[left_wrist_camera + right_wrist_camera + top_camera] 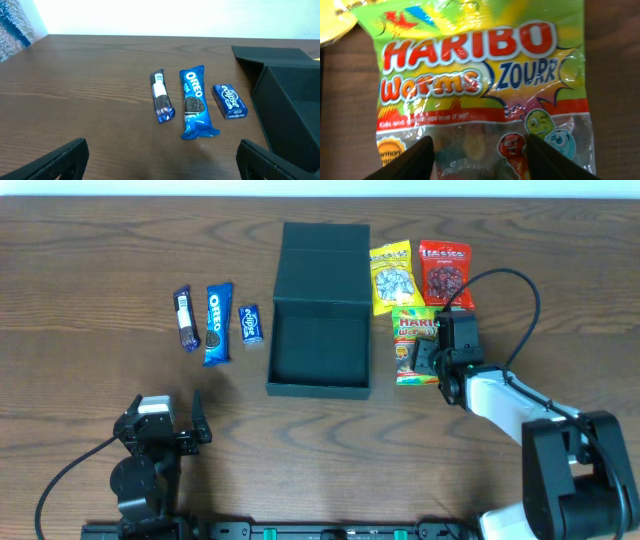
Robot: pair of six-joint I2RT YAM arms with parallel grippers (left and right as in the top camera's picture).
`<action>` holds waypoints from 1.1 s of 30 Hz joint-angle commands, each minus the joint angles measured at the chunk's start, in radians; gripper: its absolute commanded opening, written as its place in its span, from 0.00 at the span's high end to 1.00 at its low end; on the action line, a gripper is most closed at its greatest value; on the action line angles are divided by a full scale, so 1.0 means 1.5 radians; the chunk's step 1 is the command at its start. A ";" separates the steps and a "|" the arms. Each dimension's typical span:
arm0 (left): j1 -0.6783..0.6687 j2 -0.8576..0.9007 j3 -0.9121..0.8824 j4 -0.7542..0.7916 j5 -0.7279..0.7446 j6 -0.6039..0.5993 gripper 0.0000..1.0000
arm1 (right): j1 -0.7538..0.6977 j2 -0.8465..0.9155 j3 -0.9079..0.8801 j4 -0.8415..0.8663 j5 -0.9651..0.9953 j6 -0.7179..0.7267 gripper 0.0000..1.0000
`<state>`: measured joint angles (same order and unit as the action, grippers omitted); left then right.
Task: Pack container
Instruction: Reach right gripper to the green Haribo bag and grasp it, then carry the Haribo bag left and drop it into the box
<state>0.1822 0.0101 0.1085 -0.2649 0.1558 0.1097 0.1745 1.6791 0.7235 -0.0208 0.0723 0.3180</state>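
Observation:
The dark teal container [318, 388] stands open at mid-table, its flap lid laid back; its side wall [287, 107] also shows at the right of the left wrist view. A green Haribo worms bag [410, 325] lies flat to the container's right. My right gripper [428, 358] is down over the bag's near end. In the right wrist view the Haribo bag [480, 75] fills the frame, and the right gripper [480, 145] has its black fingers narrowed on either side of the bag's lower middle, a gap still between them. My left gripper [165, 425] rests open near the front left, holding nothing.
A yellow snack packet [391, 275] and a red one [445, 272] lie behind the Haribo bag. Left of the container lie a dark bar [184, 317], an Oreo pack [217, 323] and a small blue Eclipse box [251, 323]. A cable loops over the right arm.

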 commanded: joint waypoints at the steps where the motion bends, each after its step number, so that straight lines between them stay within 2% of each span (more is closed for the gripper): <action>1: -0.002 -0.004 -0.016 -0.007 -0.005 0.009 0.05 | 0.004 0.027 0.004 -0.004 0.017 -0.003 0.49; 2: -0.002 -0.004 -0.016 -0.007 -0.005 0.009 0.05 | 0.004 0.029 0.004 -0.004 0.017 -0.003 0.52; 6: -0.002 -0.004 -0.016 -0.007 -0.005 0.009 0.05 | 0.006 0.033 0.004 -0.008 0.016 -0.003 0.84; 9: -0.002 -0.004 -0.016 -0.007 -0.005 0.009 0.05 | 0.007 0.033 0.004 -0.011 -0.002 -0.003 0.97; 20: -0.002 -0.004 -0.016 -0.007 -0.005 0.009 0.05 | 0.006 -0.016 0.004 -0.033 -0.296 0.002 0.99; 30: -0.002 -0.004 -0.016 -0.007 -0.005 0.009 0.05 | 0.006 -0.275 0.012 -0.134 -0.253 0.066 0.98; 33: -0.002 -0.004 -0.016 -0.007 -0.005 0.009 0.05 | 0.011 -0.364 0.013 -0.134 -0.250 0.141 0.99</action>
<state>0.1822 0.0101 0.1085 -0.2649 0.1562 0.1093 0.1810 1.2091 0.7292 -0.2260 -0.2993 0.4316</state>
